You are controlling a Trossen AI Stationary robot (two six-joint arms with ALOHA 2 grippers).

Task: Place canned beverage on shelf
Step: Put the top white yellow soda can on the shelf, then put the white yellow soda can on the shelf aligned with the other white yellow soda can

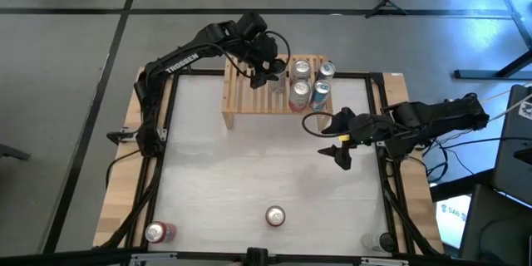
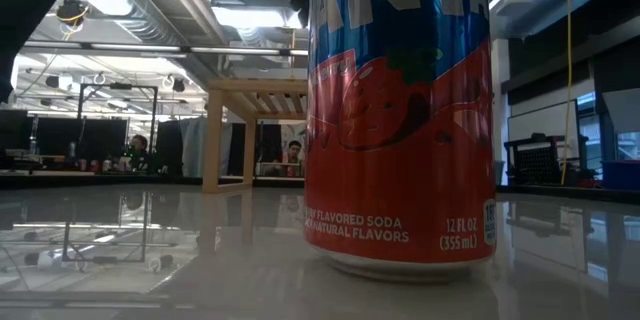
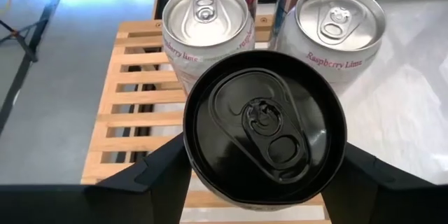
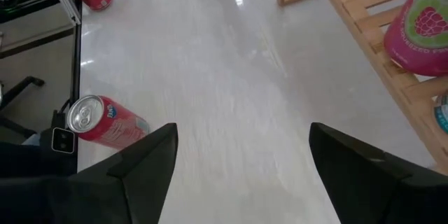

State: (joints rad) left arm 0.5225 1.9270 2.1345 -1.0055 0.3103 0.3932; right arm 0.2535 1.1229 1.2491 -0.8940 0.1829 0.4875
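Observation:
The light-wood slatted shelf (image 1: 249,100) stands at the table's far side, and several cans (image 1: 309,83) stand upright on its right end. My left gripper (image 1: 271,71) is over the shelf's middle, just left of those cans, opening around a can with a black top (image 3: 264,133). Two silver-topped Raspberry Lime cans (image 3: 206,21) (image 3: 339,24) stand just to its right. My right gripper (image 1: 341,145) is open and empty over the table, right of the middle and in front of the shelf's right end. My left gripper is opening around the black-topped can at its side wall just below the rim (image 3: 192,161), one finger (image 3: 157,171) on each side. The fingers come from above, pointing down. The can is upright over the slats. Whether its base rests on them is hidden by the can itself.
A red soda can (image 1: 275,215) stands at the table's near edge, filling the low view (image 2: 400,110). It also shows in the right wrist view (image 4: 105,120). Another red can (image 1: 158,233) stands at the near left corner. Bare table lies between the shelf and the near edge.

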